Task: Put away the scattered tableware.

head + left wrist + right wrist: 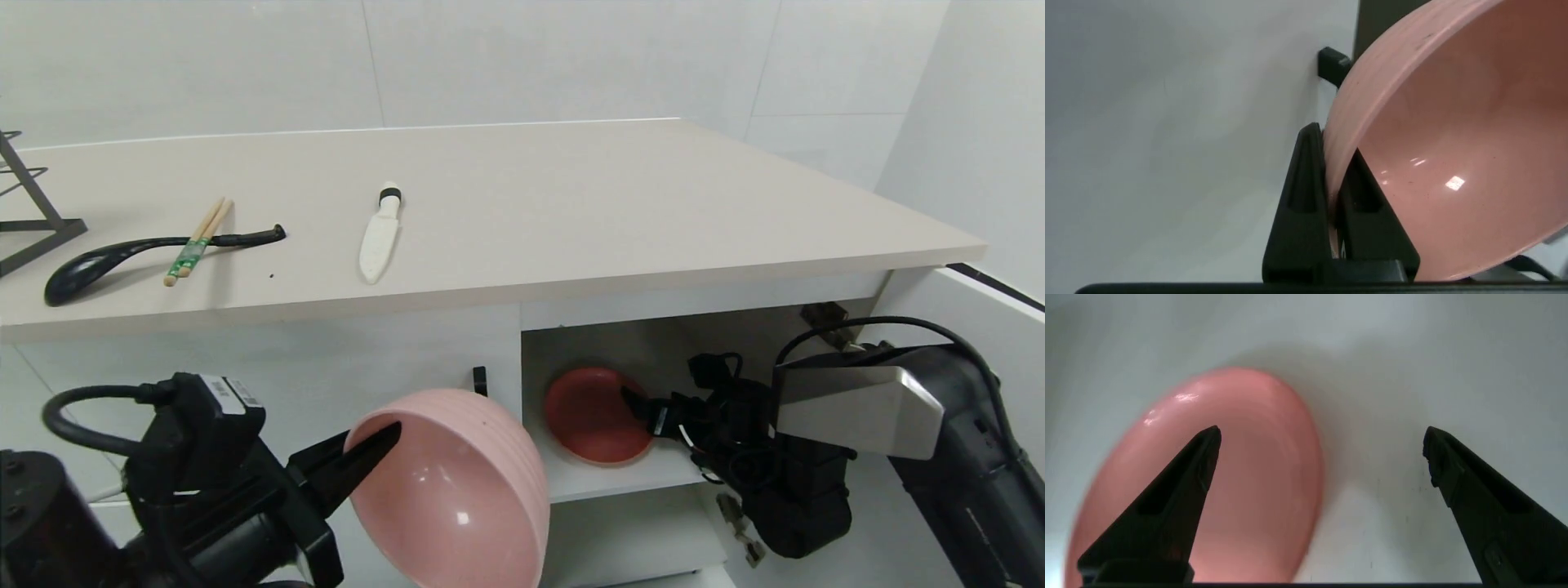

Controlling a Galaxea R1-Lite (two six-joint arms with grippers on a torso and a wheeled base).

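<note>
Beige countertop (pixel 571 204) with chopsticks (pixel 198 237), their green printed band (pixel 186 258) illegible

On the worktop (pixel 571 188) the rack (pixel 33 220) stands far left. The chopsticks (pixel 189 257) lie across the spoon (pixel 73 273), with the knife (pixel 380 237) to their right. Below, the plate (pixel 592 412) sits on the cupboard shelf (pixel 620 482), and the bowl (pixel 457 490) is to its left, in front of the door (pixel 286 351).

The pink bowl (pixel 457 498) looks glossy and ribbed outside, the countertop (pixel 571 204) matt, the chopsticks (pixel 196 243) wooden.
</note>
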